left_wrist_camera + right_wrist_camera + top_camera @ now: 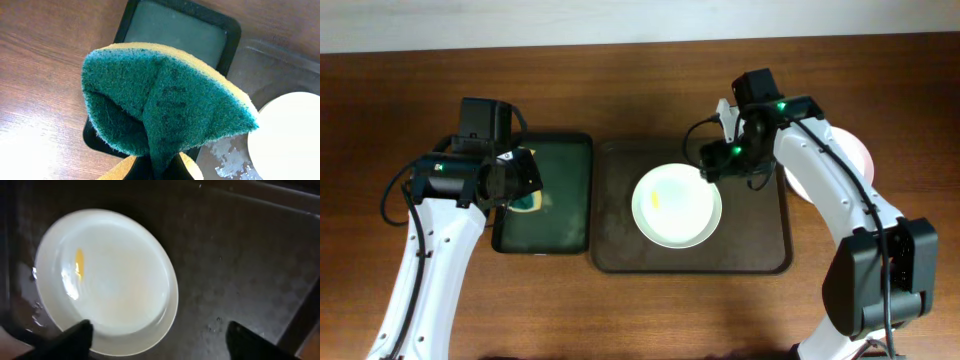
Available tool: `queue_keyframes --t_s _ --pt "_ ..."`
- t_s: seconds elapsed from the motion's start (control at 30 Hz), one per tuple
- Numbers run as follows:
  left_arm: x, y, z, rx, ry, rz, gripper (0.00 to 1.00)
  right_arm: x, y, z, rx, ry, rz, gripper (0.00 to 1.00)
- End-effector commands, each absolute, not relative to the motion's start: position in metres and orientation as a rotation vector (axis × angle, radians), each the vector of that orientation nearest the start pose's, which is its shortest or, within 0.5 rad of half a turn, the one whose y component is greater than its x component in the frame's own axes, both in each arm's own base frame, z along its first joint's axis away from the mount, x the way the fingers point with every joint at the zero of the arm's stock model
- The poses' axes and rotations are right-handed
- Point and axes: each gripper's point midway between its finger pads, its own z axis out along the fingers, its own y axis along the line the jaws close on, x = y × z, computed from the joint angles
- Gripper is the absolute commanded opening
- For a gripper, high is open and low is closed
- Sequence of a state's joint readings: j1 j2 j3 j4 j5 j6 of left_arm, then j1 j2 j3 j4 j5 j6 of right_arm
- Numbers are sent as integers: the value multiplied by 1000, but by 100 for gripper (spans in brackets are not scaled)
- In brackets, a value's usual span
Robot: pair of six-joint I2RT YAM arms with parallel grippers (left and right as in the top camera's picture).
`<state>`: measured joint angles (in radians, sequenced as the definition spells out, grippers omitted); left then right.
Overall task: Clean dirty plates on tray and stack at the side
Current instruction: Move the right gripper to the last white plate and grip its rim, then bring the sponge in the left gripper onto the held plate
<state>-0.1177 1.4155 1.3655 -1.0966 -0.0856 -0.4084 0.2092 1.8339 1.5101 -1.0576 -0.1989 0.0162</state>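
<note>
My left gripper (517,180) is clenched on the folded green-and-yellow scouring sponge (165,110), above the narrow dark green tray (565,150). My right gripper (160,335) hangs spread wide over the round white plate (677,205), which has 1 yellow smear (79,262) and lies on the large brown rimmed tray (760,250). If I scrub without bracing it, the plate could skid.

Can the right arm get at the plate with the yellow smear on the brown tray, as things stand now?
Probably yes. The right gripper is open and close over the edge of the plate, and nothing on the tray lies between them.
</note>
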Motion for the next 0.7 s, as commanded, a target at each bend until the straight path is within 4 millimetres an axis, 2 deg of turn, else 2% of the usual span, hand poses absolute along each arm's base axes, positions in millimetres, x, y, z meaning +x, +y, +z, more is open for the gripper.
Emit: queue_keyframes --t_s 0.0,0.07,0.13,0.17,0.27,0.33,0.43,0.53,0.6,0.67 --pt "327 -24 199 -386 2679 -25 0 358 108 114 -219 3021 303 87" --pt "327 -24 199 -386 2680 -25 0 326 102 102 -18 3171 284 72" --pt "327 -24 199 -386 2680 -25 0 302 101 78 79 3261 255 59" --pt "327 -24 199 -386 2680 -25 0 297 102 66 112 3270 251 57" --pt "327 -24 199 -386 2680 -25 0 295 108 25 227 3220 273 45" --pt "327 -24 199 -386 2681 -25 0 299 112 5 272 3161 296 37" --pt "327 -24 199 -386 2681 -25 0 315 115 -5 251 3068 326 16" --pt "327 -24 199 -386 2681 -25 0 335 115 -2 286 2984 343 11" --pt "327 -24 199 -386 2681 -25 0 343 113 -1 339 2951 358 12" --pt "327 -24 199 -386 2681 -25 0 349 113 1 334 2930 364 27"
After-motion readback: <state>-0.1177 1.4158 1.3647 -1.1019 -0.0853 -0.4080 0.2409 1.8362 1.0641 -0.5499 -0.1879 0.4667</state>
